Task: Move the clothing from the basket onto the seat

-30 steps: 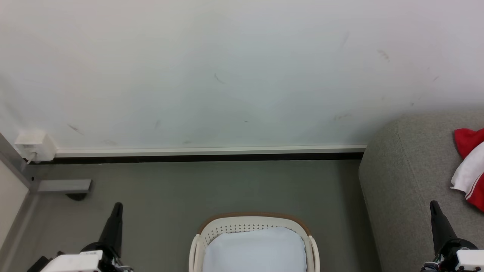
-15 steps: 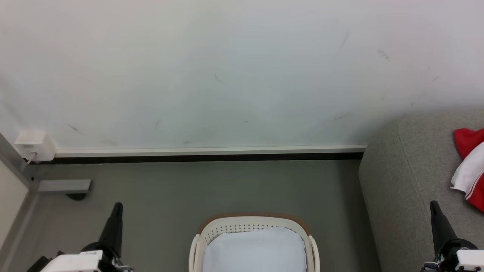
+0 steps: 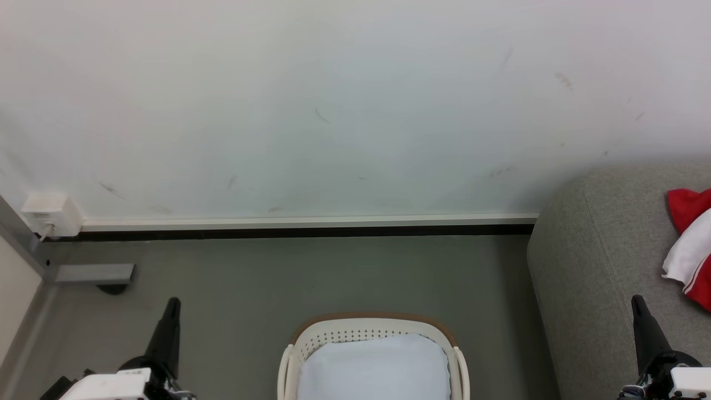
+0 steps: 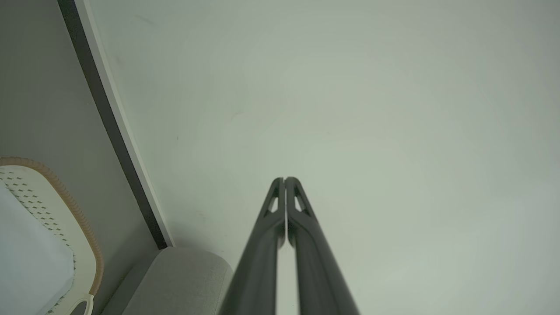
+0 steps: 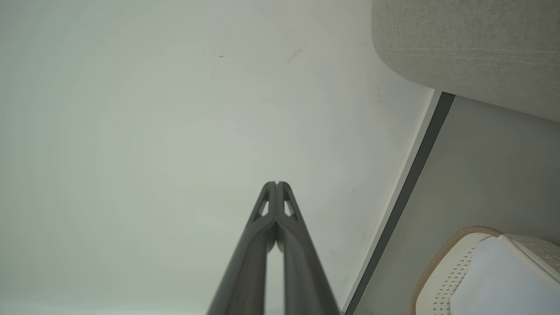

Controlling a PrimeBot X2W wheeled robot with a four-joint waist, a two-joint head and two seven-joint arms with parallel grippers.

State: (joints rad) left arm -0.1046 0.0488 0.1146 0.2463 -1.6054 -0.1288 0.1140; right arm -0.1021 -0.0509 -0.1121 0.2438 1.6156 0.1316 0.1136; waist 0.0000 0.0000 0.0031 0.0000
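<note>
A pale wall [image 3: 333, 100], faintly scuffed, fills the upper frame. White skirting [image 3: 305, 221] over a dark strip meets the grey floor [image 3: 333, 272]. At middle left a white box [image 3: 47, 214] sits on the wall, a grey block [image 3: 94, 273] just below. A grey sofa [image 3: 600, 250] stands at right.

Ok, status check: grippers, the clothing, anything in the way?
Left gripper shut, empty. Right gripper shut, empty. Red clothing lies on the sofa; basket holds a pale pad. Nothing seen in the way.
</note>
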